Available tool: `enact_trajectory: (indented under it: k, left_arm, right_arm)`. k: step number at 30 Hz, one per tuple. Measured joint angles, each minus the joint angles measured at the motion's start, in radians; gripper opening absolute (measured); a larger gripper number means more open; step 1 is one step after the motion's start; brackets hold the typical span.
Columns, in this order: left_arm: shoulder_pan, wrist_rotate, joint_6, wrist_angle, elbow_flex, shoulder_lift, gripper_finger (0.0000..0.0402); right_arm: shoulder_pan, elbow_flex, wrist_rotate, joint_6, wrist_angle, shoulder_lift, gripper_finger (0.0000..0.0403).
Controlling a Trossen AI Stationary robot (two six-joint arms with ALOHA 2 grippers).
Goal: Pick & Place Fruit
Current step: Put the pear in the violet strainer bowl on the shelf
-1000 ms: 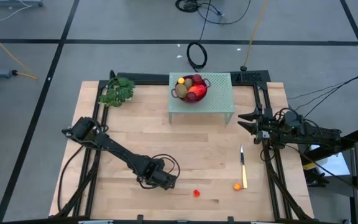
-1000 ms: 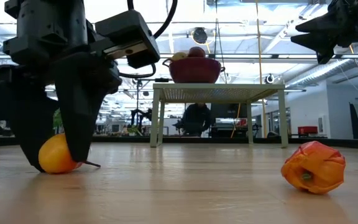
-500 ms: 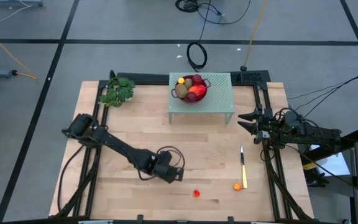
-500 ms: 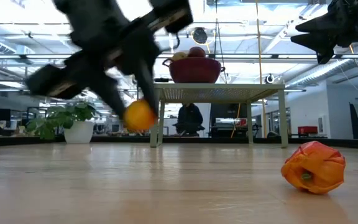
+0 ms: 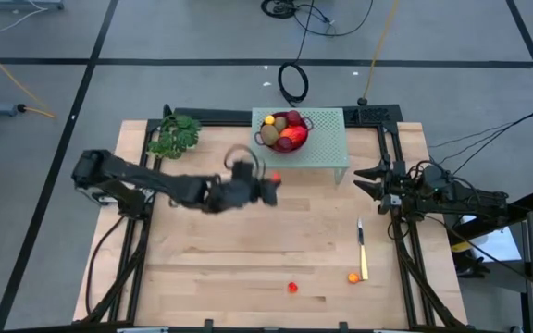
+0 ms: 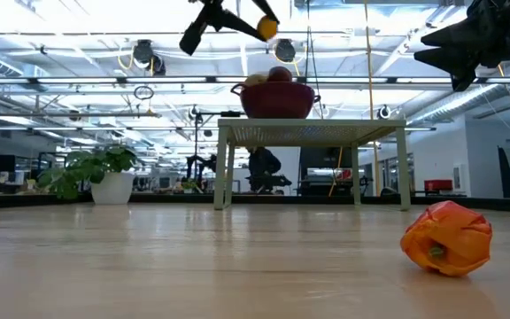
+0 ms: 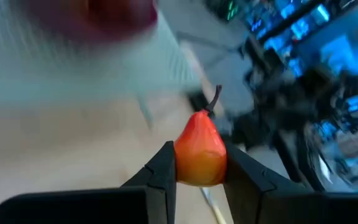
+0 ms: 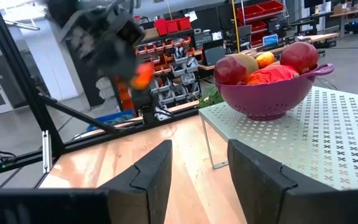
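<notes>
My left gripper (image 5: 268,183) is shut on a small orange-red pear-shaped fruit (image 7: 200,149) with a dark stem. It is high above the table, just in front of the pale green perforated stand (image 5: 327,153). In the low view the fruit (image 6: 266,27) is above the level of the bowl. The purple bowl (image 5: 285,130) stands on the stand and holds several fruits. A small red fruit (image 5: 291,288) and a small orange fruit (image 5: 353,277) lie near the table's near edge. My right gripper (image 5: 360,178) is open and empty, right of the stand. My left gripper pinches the pear-shaped fruit by the two sides of its wide lower part (image 7: 185,163) between its two fingers. The fingers reach roughly level from the table's left. The fruit is lifted clear of the table, its stem (image 7: 215,98) pointing away from the fingers.
A slim knife (image 5: 362,248) lies at the right, next to the orange fruit. A leafy green sprig (image 5: 174,136) lies at the far left corner. Bare wooden table lies in the middle (image 5: 248,240). The black frame rails (image 5: 405,250) run along the table's sides.
My left gripper has lifted the pear-shaped fruit off the table near the near edge. It has carried it up and toward the far edge, up to the stand with the bowl, and has tipped from pointing down to about level. It stays shut on the fruit.
</notes>
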Motion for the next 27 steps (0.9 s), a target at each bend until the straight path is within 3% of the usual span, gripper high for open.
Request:
enact_trajectory:
  k: [7, 14, 20, 27]
  left_arm:
    - [0.171, 0.003, 0.304, 0.149, 0.001, -0.077, 0.0091]
    - [0.342, 0.190, 0.457, 0.180, 0.014, -0.085, 0.0092]
    - [0.445, 0.278, 0.577, 0.000, 0.133, -0.060, 0.0092]
    - [0.502, 0.308, 0.703, -0.249, 0.344, 0.039, 0.0092]
  right_arm:
    - [0.000, 0.000, 0.001, 0.000, -0.001, 0.000, 0.0151]
    - [0.000, 0.000, 0.002, 0.000, -0.004, 0.000, 0.0151]
    - [0.000, 0.000, 0.002, -0.015, -0.007, 0.000, 0.0151]
    - [0.000, 0.000, 0.006, -0.023, -0.007, 0.000, 0.0151]
